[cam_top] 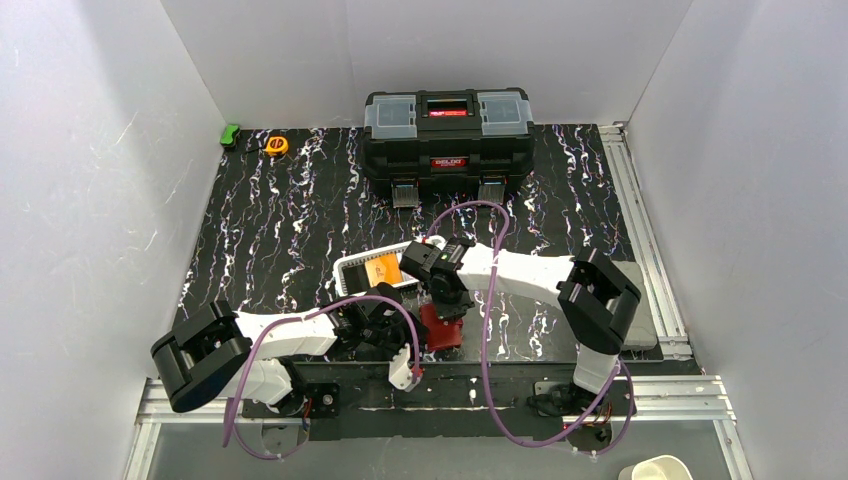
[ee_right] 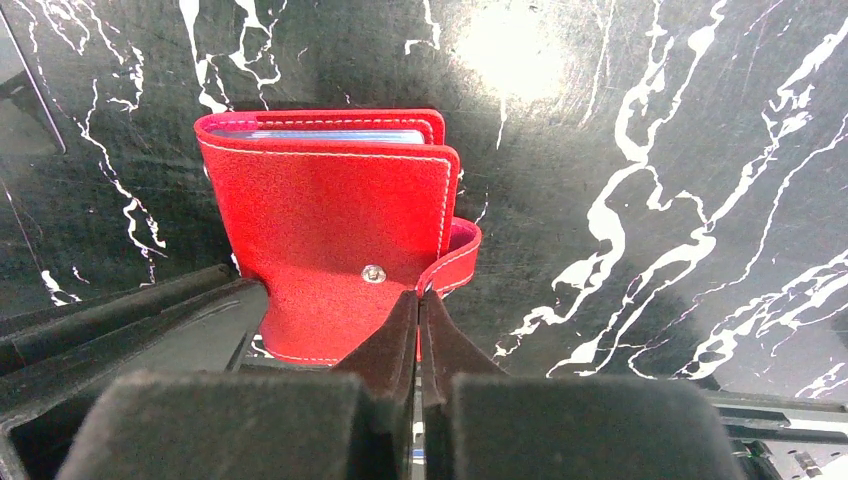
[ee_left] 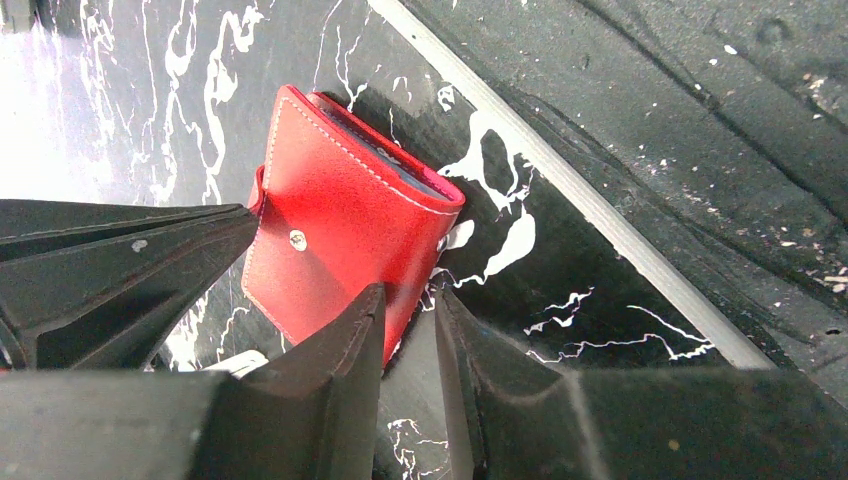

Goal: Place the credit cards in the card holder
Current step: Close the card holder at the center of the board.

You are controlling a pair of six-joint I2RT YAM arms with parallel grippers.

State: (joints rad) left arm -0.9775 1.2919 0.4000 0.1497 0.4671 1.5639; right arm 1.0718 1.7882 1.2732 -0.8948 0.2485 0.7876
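The red card holder lies near the table's front edge, between both grippers. Pale card edges show in its top pocket. My right gripper is shut on the holder's snap tab, red showing between its fingertips. My left gripper has its jaws a little apart. One finger overlaps the holder's near corner and the other stands beside its edge, with table showing in the gap. An orange credit card lies in the white basket.
The white mesh basket sits just behind the grippers. A big black toolbox stands at the back. A yellow tape measure and a green object lie back left. Metal rails run along the right and front edges.
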